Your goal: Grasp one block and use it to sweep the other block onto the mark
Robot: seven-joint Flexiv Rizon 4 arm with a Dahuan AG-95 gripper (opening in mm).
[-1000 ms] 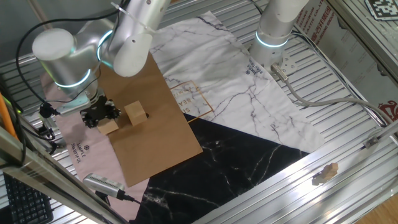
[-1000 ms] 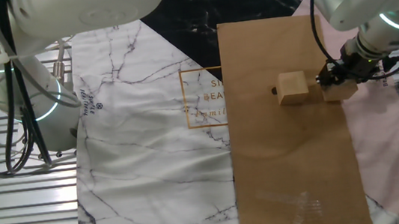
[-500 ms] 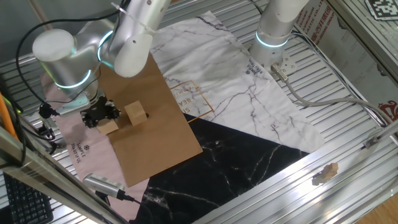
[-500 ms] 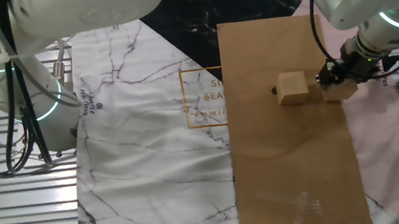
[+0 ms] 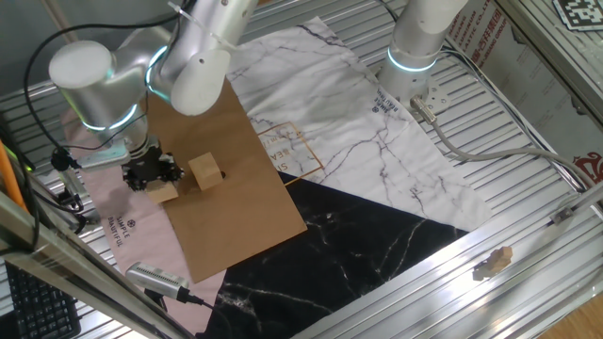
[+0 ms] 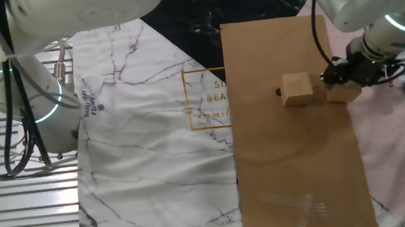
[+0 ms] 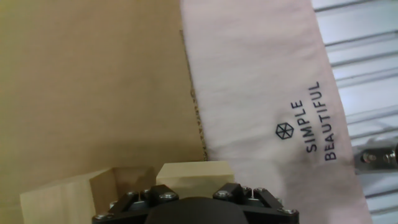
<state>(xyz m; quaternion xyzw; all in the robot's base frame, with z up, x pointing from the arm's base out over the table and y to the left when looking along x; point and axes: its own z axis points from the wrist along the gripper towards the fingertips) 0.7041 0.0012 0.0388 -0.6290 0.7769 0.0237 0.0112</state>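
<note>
Two pale wooden blocks sit on a brown sheet (image 6: pixel 299 156). My gripper (image 6: pixel 345 79) stands over the block at the sheet's edge (image 6: pixel 344 93), shut on it; this held block (image 5: pixel 162 191) touches the sheet. The free block (image 6: pixel 297 89) lies a short gap away from it. The mark (image 6: pixel 277 92), a small black dot, shows right against the free block's far side. In the hand view the held block (image 7: pixel 194 173) sits just ahead of the gripper (image 7: pixel 194 198), with the free block (image 7: pixel 65 197) to its left. The fingertips are hidden.
A pink cloth (image 5: pixel 113 224) lies under the brown sheet's edge, a white marble cloth (image 6: pixel 136 136) with an orange square outline (image 6: pixel 204 98) beside it. A second robot base (image 5: pixel 415 52) stands at the back. A grey pen-like tool (image 5: pixel 155 279) lies near the front.
The arm's wrist has turned slightly above the held block. Both blocks stay where they were.
</note>
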